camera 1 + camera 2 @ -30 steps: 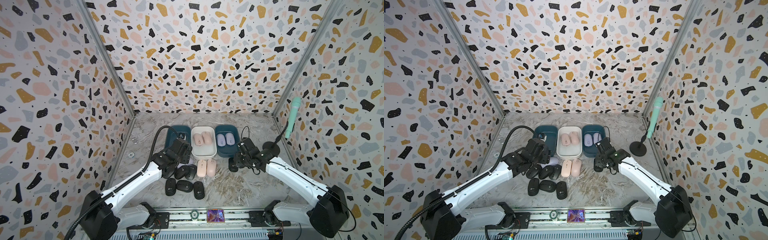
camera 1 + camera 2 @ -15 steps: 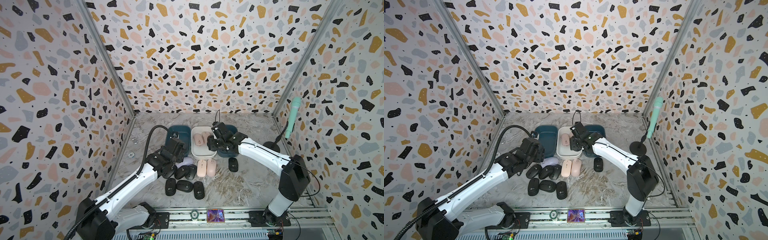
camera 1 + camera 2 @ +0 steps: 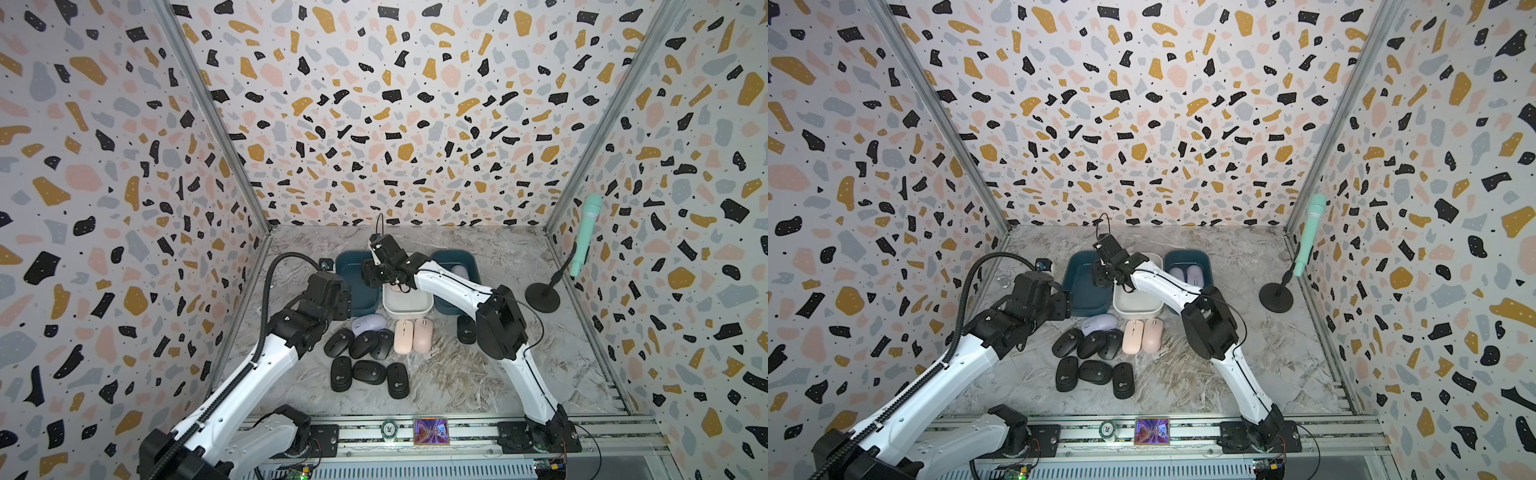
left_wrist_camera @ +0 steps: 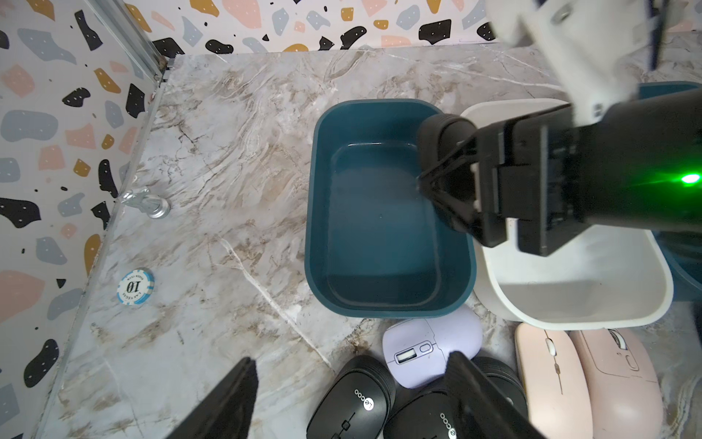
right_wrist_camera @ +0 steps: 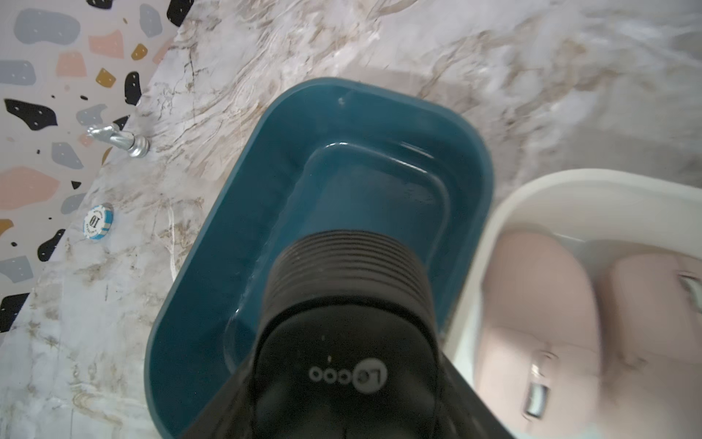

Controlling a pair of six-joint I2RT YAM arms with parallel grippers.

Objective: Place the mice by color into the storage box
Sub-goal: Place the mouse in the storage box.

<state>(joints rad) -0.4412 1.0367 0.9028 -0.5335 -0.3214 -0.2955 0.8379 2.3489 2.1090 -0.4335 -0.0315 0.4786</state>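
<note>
We see glossy plastic on the teal bin (image 5: 235,247), matt ribbed plastic on the black mouse (image 5: 345,342), and a smooth marble-look counter (image 4: 228,171).

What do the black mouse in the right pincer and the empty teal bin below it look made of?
Black mouse: probably matte plastic. The surface is dull, with a ribbed end and a printed white logo.
Empty teal bin: likely glossy moulded plastic. Bright highlights run along its rounded inner edges.
</note>
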